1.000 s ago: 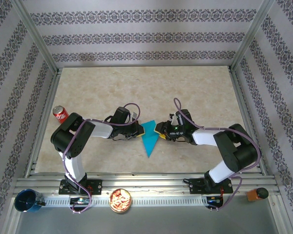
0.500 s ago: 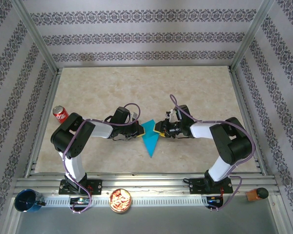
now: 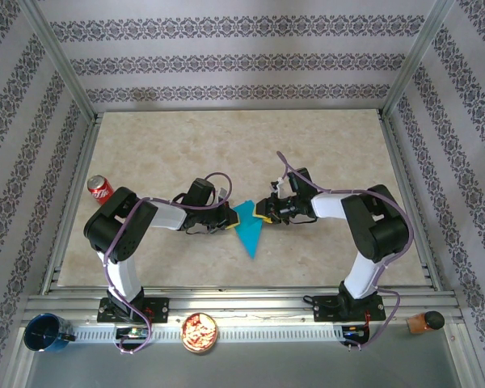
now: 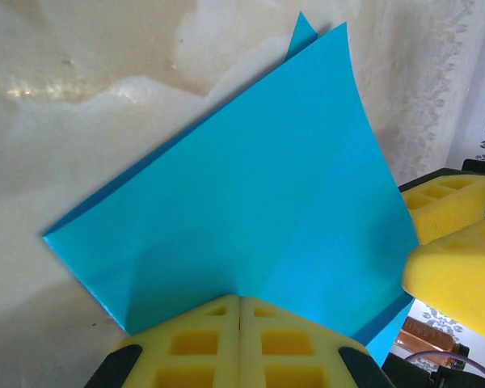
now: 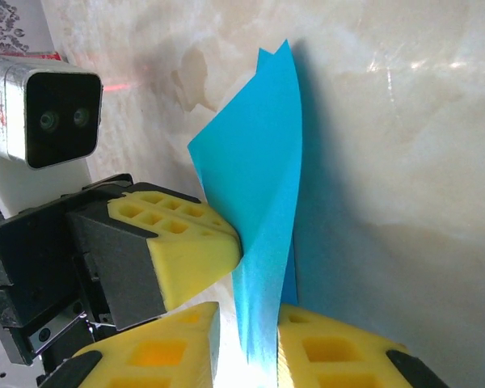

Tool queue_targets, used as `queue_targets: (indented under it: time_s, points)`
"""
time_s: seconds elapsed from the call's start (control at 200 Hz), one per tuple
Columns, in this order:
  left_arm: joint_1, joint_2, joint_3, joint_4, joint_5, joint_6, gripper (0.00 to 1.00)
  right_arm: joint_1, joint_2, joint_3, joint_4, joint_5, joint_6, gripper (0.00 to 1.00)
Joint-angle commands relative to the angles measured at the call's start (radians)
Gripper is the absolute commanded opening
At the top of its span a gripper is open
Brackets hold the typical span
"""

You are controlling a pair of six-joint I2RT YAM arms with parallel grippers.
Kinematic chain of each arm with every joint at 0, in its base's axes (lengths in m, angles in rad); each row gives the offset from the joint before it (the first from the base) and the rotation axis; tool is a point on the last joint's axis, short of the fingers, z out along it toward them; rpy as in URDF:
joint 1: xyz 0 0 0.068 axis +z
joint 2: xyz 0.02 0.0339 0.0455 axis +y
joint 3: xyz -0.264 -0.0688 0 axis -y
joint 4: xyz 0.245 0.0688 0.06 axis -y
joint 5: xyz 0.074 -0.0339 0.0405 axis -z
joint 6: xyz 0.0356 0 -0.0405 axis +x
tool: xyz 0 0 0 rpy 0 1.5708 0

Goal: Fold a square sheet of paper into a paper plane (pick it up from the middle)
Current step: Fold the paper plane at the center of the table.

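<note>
The turquoise sheet of paper (image 3: 248, 234) is folded into a pointed shape with its tip toward the near edge, mid-table. My left gripper (image 3: 229, 220) is shut on its left edge. In the left wrist view its yellow pads (image 4: 202, 343) meet with the paper (image 4: 250, 194) pinched between them. My right gripper (image 3: 263, 212) reaches in from the right. In the right wrist view the raised paper edge (image 5: 263, 178) stands inside the right gripper (image 5: 249, 347), whose jaws are still apart with a gap on the left side. The left gripper's pads (image 5: 190, 246) press the sheet beside it.
A red soda can (image 3: 99, 189) stands at the table's left edge. On the near rail sit a dark blue cup (image 3: 44, 333), a bowl of snacks (image 3: 200, 332) and a brown object (image 3: 424, 322). Metal frame posts ring the marbled table (image 3: 242, 145).
My right gripper has stayed at the paper and its jaws have narrowed around the raised edge. The left gripper has stayed shut on the sheet in place.
</note>
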State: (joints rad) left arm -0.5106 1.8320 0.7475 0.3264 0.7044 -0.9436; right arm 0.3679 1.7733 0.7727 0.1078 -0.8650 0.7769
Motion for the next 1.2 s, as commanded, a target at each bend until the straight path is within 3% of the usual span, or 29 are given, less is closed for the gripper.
queue_targets:
  time_s: [0.0,0.17,0.44,0.889,1.199]
  points:
    - [-0.002,0.001,-0.012,0.032,0.013,0.009,0.03,-0.015,0.021,0.026,-0.03,-0.033,-0.038,0.24]
    - [-0.002,-0.021,-0.009,0.026,0.01,0.012,0.05,-0.021,0.021,0.023,-0.03,-0.023,-0.029,0.15]
    - [-0.002,-0.087,0.005,0.047,0.02,-0.017,0.14,-0.008,-0.073,-0.081,0.087,0.126,0.125,0.07]
    - [-0.014,-0.082,0.023,0.069,-0.01,-0.092,0.13,0.098,-0.192,-0.275,0.33,0.395,0.42,0.07]
    - [-0.016,-0.033,0.041,-0.005,-0.067,-0.083,0.1,0.123,-0.184,-0.295,0.363,0.405,0.432,0.1]
